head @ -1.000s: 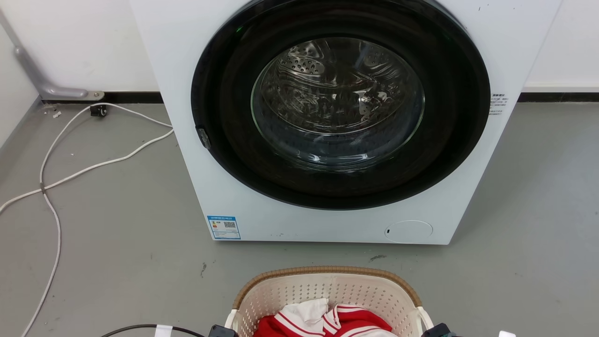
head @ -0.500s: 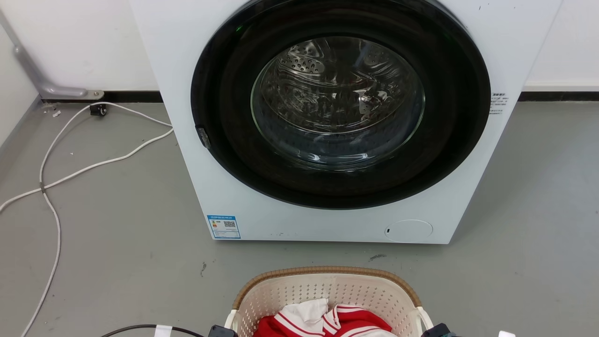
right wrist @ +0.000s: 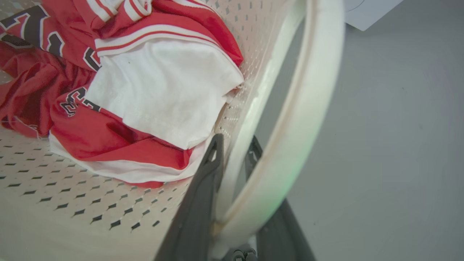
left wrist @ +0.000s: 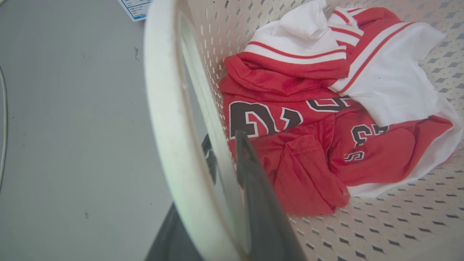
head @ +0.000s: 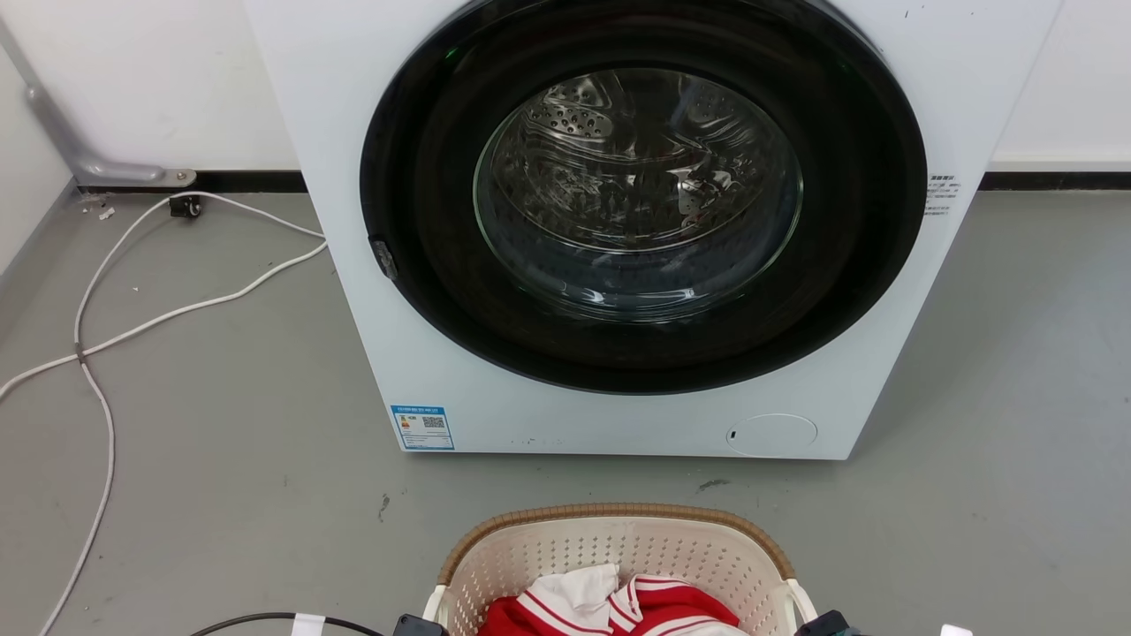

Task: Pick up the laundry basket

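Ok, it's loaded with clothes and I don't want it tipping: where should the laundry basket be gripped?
Take the laundry basket at both sides, on each white loop handle, from above: one finger outside the loop, the other inside the basket. The left end effector and right end effector straddle it there.

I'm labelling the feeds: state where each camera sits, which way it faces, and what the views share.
Head: on the head, facing forward and down at washer and basket; dark bits of both arms at bottom edge.
Left wrist: on the left arm, along left gripper into basket; fingers straddle its handle.
Right wrist: on the right arm, along right gripper; fingers straddle the opposite handle.
Shared: all three show the basket and red-white jersey.
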Motion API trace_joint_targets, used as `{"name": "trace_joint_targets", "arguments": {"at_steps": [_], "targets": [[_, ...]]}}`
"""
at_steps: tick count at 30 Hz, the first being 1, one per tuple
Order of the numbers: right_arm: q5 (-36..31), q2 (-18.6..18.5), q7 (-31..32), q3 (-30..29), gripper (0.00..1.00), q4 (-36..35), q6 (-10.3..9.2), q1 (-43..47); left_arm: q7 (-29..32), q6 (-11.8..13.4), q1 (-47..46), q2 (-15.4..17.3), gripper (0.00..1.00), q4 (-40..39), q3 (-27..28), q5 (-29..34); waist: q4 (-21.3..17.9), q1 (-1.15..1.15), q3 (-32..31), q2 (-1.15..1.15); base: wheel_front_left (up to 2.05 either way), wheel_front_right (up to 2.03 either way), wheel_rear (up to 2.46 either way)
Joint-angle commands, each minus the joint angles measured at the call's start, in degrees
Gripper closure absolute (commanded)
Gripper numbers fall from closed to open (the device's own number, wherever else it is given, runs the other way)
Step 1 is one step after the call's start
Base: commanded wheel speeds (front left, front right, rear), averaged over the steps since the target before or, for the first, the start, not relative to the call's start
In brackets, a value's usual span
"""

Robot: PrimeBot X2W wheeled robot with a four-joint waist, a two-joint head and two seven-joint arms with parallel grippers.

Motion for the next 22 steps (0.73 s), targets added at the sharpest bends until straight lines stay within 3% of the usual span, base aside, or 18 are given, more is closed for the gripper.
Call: {"name": "trace_joint_targets", "arguments": {"at_steps": [1,22], "targets": [[0.1,-1.4,0.0,0.4,1.0,0.2,-0.06,0.4,-0.4,-0.1,-0.5,1.7,1.0,-0.1,-0.3,0.1,0.0,0.0,0.0,0.0,0.0,0.0,0.0],[0.8,-1.4,0.1,1.2,1.0,0.2,-0.06,0.1,-0.3,0.2,-1.0,1.9,1.0,-0.1,-1.6,-1.1,0.0,0.0,0.4,0.0,0.0,0.0,0.0]]}}
